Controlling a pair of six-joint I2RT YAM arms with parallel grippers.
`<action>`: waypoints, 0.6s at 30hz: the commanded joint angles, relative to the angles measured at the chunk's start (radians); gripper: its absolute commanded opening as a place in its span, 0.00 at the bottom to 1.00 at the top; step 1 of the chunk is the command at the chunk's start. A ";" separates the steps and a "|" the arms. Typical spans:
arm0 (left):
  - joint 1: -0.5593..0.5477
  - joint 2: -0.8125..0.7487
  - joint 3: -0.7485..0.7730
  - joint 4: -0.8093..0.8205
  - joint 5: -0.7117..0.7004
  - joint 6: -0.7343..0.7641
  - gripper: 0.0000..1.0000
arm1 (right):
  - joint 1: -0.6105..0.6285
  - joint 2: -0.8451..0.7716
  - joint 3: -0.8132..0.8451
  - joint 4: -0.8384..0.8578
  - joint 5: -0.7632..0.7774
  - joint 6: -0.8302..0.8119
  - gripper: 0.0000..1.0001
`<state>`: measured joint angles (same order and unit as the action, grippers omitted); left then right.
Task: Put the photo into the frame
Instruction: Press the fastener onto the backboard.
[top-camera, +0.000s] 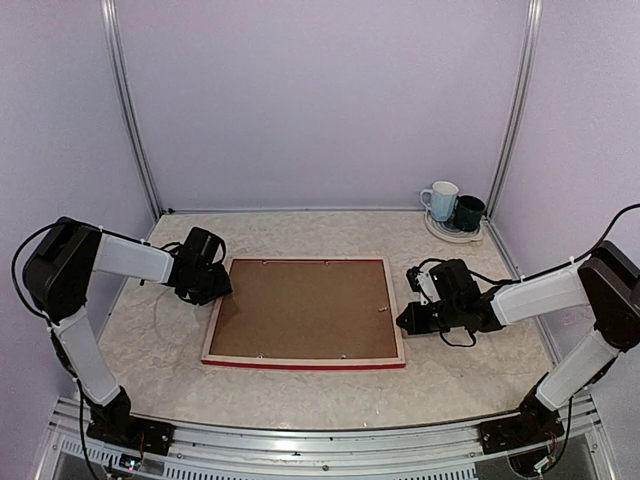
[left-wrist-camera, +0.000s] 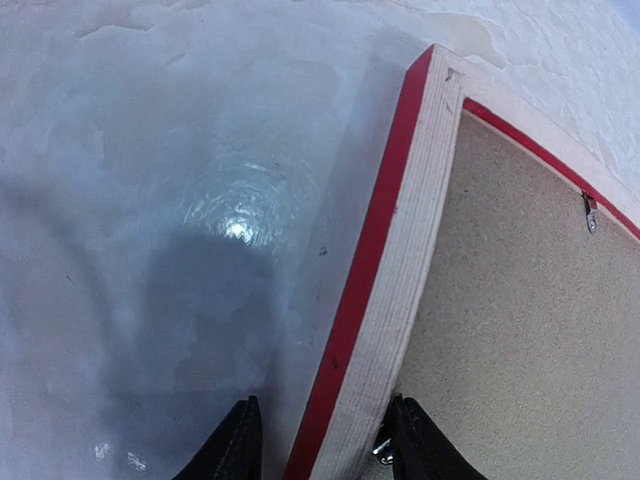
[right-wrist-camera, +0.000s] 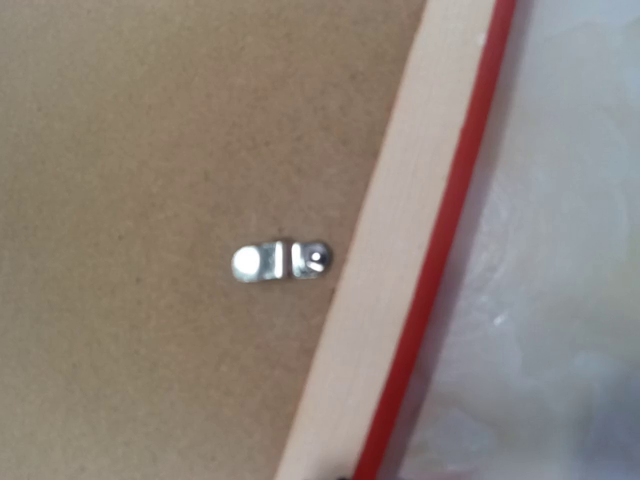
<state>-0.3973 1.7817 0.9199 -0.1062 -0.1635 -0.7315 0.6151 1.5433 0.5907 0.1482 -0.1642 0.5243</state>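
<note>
Currently: left gripper (left-wrist-camera: 322, 408) spread astride the frame (left-wrist-camera: 420, 230) rail, likely steadying it; right gripper (top-camera: 407, 318) pressed together by the clip (right-wrist-camera: 280, 262).

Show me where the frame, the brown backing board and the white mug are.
frame (top-camera: 300, 358): top external view, on its pale near rail.
backing board (top-camera: 305, 308): top external view, middle of the brown panel.
white mug (top-camera: 441, 199): top external view, on its side wall.
</note>
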 joint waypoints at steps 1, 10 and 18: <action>-0.011 0.027 0.013 -0.045 -0.033 0.017 0.43 | 0.026 0.047 -0.030 -0.100 -0.026 -0.003 0.04; -0.024 0.027 0.004 -0.060 -0.039 0.025 0.31 | 0.026 0.049 -0.032 -0.097 -0.025 -0.001 0.03; -0.026 0.031 -0.007 -0.061 -0.026 0.031 0.15 | 0.026 0.043 -0.032 -0.098 -0.026 -0.001 0.03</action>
<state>-0.4137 1.7851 0.9237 -0.1062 -0.1978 -0.6956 0.6209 1.5482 0.5907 0.1581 -0.1658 0.5255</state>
